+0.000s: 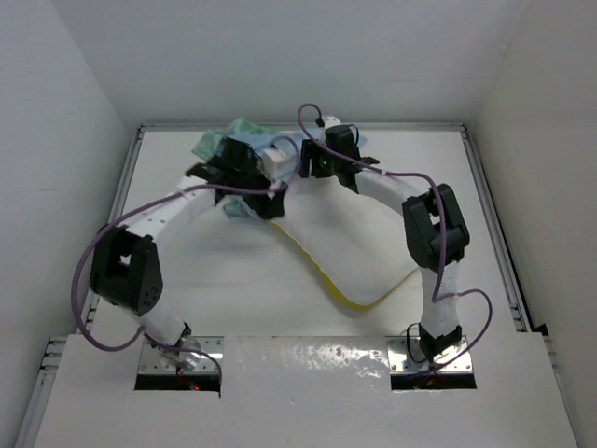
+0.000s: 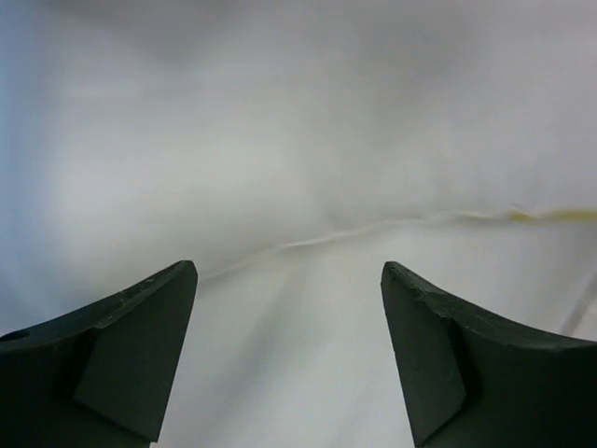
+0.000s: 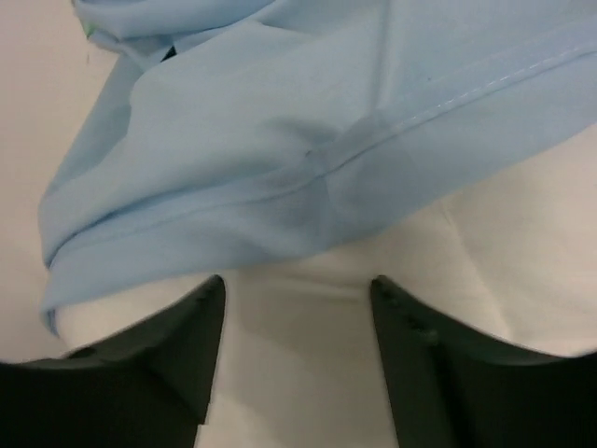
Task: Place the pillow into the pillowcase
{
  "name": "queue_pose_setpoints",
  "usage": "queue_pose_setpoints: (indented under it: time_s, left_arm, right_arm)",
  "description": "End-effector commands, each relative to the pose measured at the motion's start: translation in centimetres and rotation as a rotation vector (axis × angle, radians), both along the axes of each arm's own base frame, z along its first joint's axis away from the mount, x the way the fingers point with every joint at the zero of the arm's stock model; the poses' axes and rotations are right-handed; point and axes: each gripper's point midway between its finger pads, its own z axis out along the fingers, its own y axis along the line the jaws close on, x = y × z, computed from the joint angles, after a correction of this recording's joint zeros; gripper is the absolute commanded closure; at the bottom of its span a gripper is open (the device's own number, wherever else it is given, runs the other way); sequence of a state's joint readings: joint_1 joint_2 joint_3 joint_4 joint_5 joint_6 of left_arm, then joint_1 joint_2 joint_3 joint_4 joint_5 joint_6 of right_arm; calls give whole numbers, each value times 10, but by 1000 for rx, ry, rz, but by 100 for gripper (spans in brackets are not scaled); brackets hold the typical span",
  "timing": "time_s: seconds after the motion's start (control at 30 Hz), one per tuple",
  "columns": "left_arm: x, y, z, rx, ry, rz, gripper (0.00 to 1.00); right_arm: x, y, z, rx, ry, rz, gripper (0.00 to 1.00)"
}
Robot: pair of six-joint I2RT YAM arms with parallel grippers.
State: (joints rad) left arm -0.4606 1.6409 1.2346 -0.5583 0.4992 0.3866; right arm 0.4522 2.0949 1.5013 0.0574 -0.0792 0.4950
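The white pillow (image 1: 350, 247) lies mid-table, its yellow band (image 1: 322, 275) along the near left edge. Its far end runs under the bunched pillowcase (image 1: 241, 136), which is mint green at the back left and light blue nearer the arms. My left gripper (image 1: 264, 198) hangs over the pillow's far left corner. In its wrist view the left gripper (image 2: 289, 271) is open over white pillow fabric (image 2: 308, 140). My right gripper (image 1: 313, 164) is at the pillowcase's right side. There the right gripper (image 3: 298, 285) is open over the pillow (image 3: 308, 355), and the light blue hem (image 3: 308, 168) lies just beyond its fingertips.
White walls close in the table at the back and both sides, with metal rails (image 1: 494, 233) along its edges. Purple cables (image 1: 103, 243) loop off both arms. The arm bases (image 1: 182, 355) stand at the near edge.
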Motion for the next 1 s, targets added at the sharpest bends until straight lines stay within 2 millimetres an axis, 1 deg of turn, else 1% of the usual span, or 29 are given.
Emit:
queue_pose_setpoints:
  time_s: [0.0, 0.03, 0.07, 0.1, 0.13, 0.17, 0.2, 0.23, 0.27, 0.3, 0.33, 0.37, 0.4, 0.43, 0.47, 0.5, 0.53, 0.6, 0.63, 0.67, 0.7, 0.73, 0.77, 0.8, 0.83, 0.87, 0.9, 0.93, 0.97]
  left_arm:
    - [50, 68, 64, -31, -128, 245, 22]
    - [57, 78, 62, 12, -156, 297, 23]
    - [57, 88, 50, 57, -150, 344, 26]
    - [61, 100, 40, 113, -160, 397, 27]
    - [65, 103, 35, 120, -172, 418, 28]
    - [63, 104, 18, 132, -137, 429, 29]
    - [61, 104, 9, 143, -117, 426, 30]
    - [65, 104, 4, 146, -122, 428, 30]
    - [66, 109, -9, 179, -109, 443, 30]
    - [73, 111, -13, 185, -135, 449, 29]
    - [76, 115, -17, 202, -147, 455, 28]
    - [78, 121, -28, 241, -151, 452, 26]
    - [83, 125, -32, 253, -167, 457, 26]
    - [86, 131, -40, 278, -164, 469, 25]
    - [91, 138, -42, 312, -180, 491, 22]
    - [96, 144, -44, 327, -191, 505, 22]
    - [100, 146, -50, 346, -190, 515, 21]
    - [108, 150, -55, 371, -197, 534, 20]
    - [113, 149, -63, 377, -179, 535, 20]
    - [115, 145, -66, 362, -165, 536, 20]
    - [118, 143, -69, 354, -161, 546, 21]
    - [121, 141, -75, 347, -150, 550, 21]
    - [124, 130, -78, 291, -143, 540, 22]
    - [123, 127, -85, 277, -127, 533, 22]
    - [122, 118, -89, 236, -108, 508, 22]
    - [122, 113, -91, 216, -104, 494, 25]
    - [120, 110, -97, 206, -86, 483, 29]
    - [117, 103, -100, 179, -66, 455, 49]
    - [115, 101, -103, 173, -50, 442, 66]
  right_arm:
    - [-4, -15, 64, -62, -125, 50, 33]
    - [-8, -19, 67, -82, -128, 52, 4]
    - [-14, -26, 85, -92, -151, 34, 1]
    - [-18, -32, 91, -99, -162, 27, 1]
    - [-30, -37, 81, -126, -143, 41, 1]
    - [-41, -40, 99, -130, -182, 60, 1]
    - [-51, -41, 99, -131, -173, 72, 1]
    - [-68, -40, 84, -178, -162, 129, 1]
    - [-84, -39, 79, -210, -148, 179, 5]
    - [-107, -30, 77, -255, -167, 279, 12]
    - [-120, -27, 73, -281, -160, 326, 24]
    - [-137, -27, 63, -323, -124, 375, 38]
    - [-147, -26, 64, -354, -137, 403, 35]
    - [-162, -25, 50, -400, -123, 415, 27]
    - [-165, -23, 48, -409, -138, 412, 9]
    - [-176, -25, 36, -410, -121, 408, 4]
    - [-177, -26, 31, -425, -124, 379, 1]
    - [-176, -23, 23, -402, -111, 333, 1]
    - [-174, -24, 11, -425, -85, 305, 1]
    - [-172, -25, 4, -434, -67, 285, 1]
    - [-166, -22, 3, -426, -54, 249, 1]
    - [-163, -21, -13, -451, -16, 242, 1]
    - [-159, -18, -14, -462, 7, 234, 1]
    - [-158, -17, -20, -468, 25, 232, 1]
    - [-158, -14, -33, -475, 50, 241, 1]
    - [-158, -11, -37, -469, 55, 255, 1]
    - [-157, -9, -40, -462, 59, 261, 1]
    - [-158, -3, -44, -443, 56, 281, 1]
    - [-163, -2, -51, -428, 74, 292, 1]
